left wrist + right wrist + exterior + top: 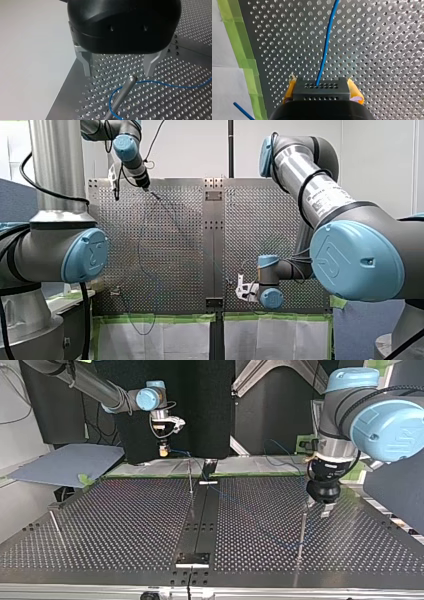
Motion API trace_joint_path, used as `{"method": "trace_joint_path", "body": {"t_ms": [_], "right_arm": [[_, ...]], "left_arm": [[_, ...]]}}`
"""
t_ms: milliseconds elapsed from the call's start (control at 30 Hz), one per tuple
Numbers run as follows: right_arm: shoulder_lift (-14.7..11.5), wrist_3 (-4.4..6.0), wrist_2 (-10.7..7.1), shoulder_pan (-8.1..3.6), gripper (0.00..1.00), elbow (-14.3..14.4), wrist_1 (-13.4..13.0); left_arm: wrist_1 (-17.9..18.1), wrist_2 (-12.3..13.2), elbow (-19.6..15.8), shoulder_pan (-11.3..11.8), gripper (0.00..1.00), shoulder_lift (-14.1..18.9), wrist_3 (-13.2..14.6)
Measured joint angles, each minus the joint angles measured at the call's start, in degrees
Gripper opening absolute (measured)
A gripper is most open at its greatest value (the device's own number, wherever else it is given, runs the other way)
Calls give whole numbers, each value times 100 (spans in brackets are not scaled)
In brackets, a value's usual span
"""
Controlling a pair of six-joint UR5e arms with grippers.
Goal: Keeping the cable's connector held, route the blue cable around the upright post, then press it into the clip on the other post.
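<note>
Right tool [321, 86] clamps the connector [321, 95]; left tool [118, 74] hangs open and empty over the post [124, 91]. The cable [175, 86] looks limp, best pinched there

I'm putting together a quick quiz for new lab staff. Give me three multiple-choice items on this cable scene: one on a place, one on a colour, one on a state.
1. Where is the connector?
A lying on the table; B gripped in the right tool; C stuck on a post.

2. What colour are the right tool's pads?
A yellow; B red; C white.

3. How do the left tool's fingers stand?
A shut on the cable; B shut on a post; C open, holding nothing.

Answers:
1 B: the right wrist view shows the connector clamped, with the blue cable leaving it.
2 A: yellow shows on both sides of the connector.
3 C: the left wrist view shows a wide gap between the fingers, above the post.
</note>
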Motion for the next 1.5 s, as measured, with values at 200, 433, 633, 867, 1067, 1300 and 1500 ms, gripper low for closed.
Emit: {"method": "trace_joint_path", "body": {"t_ms": [200,433,633,867,1067,1300,1500], "right_arm": [[0,0,-19,7,0,0,-1],[1,-8,-21,9,0,0,-1],[1,-9,-21,8,0,0,-7],[1,-9,-21,9,0,0,-8],[1,-14,-21,9,0,0,9],[1,-17,-21,12,0,0,22],[1,-18,-22,25,0,0,20]], "left_arm": [[-8,-128,1,-14,100,0,337],[-7,-234,0,-41,100,0,567],[0,-231,0,-48,100,-1,509],[1,-224,0,-55,100,-1,499],[2,-222,-1,-78,100,2,542],[13,-166,0,-180,100,-9,790],[22,90,56,-296,100,-142,1024]]}}
